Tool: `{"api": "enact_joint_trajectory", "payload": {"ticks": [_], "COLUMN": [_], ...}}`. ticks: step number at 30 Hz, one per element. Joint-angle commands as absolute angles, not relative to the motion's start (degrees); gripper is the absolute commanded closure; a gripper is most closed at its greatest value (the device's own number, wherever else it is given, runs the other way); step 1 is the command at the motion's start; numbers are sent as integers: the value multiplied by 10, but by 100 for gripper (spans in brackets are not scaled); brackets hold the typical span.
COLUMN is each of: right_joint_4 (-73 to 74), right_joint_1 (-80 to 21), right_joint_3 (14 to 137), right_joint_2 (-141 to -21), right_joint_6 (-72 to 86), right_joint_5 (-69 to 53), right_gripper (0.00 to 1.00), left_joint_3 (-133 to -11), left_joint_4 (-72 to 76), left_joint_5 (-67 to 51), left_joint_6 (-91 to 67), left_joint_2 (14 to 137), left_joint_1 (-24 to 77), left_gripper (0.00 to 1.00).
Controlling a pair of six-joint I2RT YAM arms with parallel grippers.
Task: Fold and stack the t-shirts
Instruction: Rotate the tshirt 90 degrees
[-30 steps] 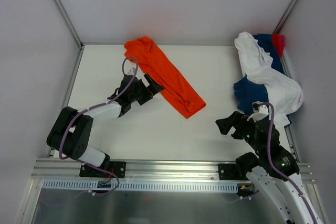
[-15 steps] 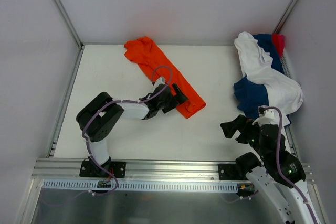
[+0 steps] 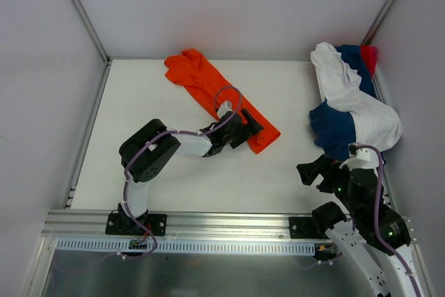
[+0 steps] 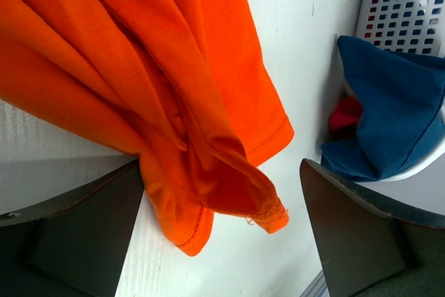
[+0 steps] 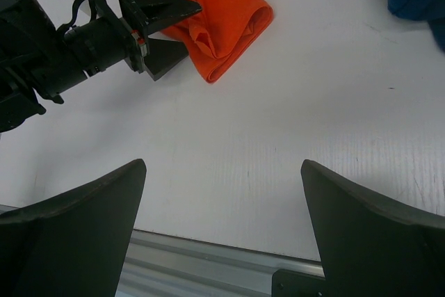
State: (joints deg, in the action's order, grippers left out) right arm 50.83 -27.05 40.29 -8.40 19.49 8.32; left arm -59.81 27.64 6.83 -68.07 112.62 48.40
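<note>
We saw the bright orange cloth t-shirt (image 3: 201, 78) bunched into a long strip lying diagonally on the white worktop (image 3: 153, 102). Its near end sat between the fingers of the left claw (image 3: 252, 132), which were spread apart with nothing clamped. The right claw (image 3: 315, 174), also spread wide, hung over open worktop by the front rail, well apart from the orange. The white cloth shirt (image 3: 354, 102), navy blue shirt (image 3: 334, 126) and red-pink shirt (image 3: 369, 53) were heaped at the right edge, against a white perforated basket (image 4: 403, 5). There was open worktop left of the strip.

No readable text — no labels, no numbers.
</note>
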Motion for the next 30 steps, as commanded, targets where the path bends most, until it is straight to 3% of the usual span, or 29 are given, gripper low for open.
{"api": "enact_joint_trajectory", "payload": {"ticks": [1, 5, 6, 8, 9, 10, 20, 24, 30], "right_joint_4": [500, 484, 483, 484, 485, 486, 490, 483, 449], "right_joint_1": [-273, -273, -273, -274, -273, -273, -273, -273, -274], "right_joint_3": [401, 387, 386, 386, 386, 386, 384, 381, 370], "right_joint_2": [-86, -87, -87, -86, -85, -84, -79, -77, -98], "right_joint_6": [202, 210, 212, 213, 213, 214, 221, 223, 221], "right_joint_5": [84, 76, 76, 77, 78, 79, 78, 75, 62], "right_gripper": [1, 1, 1, 1, 1, 1, 0, 1, 1], "left_joint_3": [-577, -572, -571, -572, -573, -573, -573, -577, -444], "left_joint_4": [249, 248, 249, 250, 250, 250, 250, 179, 132], "left_joint_5": [95, 91, 90, 82, 80, 79, 40, -23, -45], "left_joint_6": [-684, -676, -678, -678, -679, -679, -634, -585, -568], "left_joint_2": [1119, 1122, 1124, 1134, 1136, 1142, 1136, 1104, 1007], "left_joint_1": [490, 490, 490, 490, 490, 490, 491, 495, 525], "left_gripper": [8, 36, 59, 77, 94, 99, 100, 100, 100]}}
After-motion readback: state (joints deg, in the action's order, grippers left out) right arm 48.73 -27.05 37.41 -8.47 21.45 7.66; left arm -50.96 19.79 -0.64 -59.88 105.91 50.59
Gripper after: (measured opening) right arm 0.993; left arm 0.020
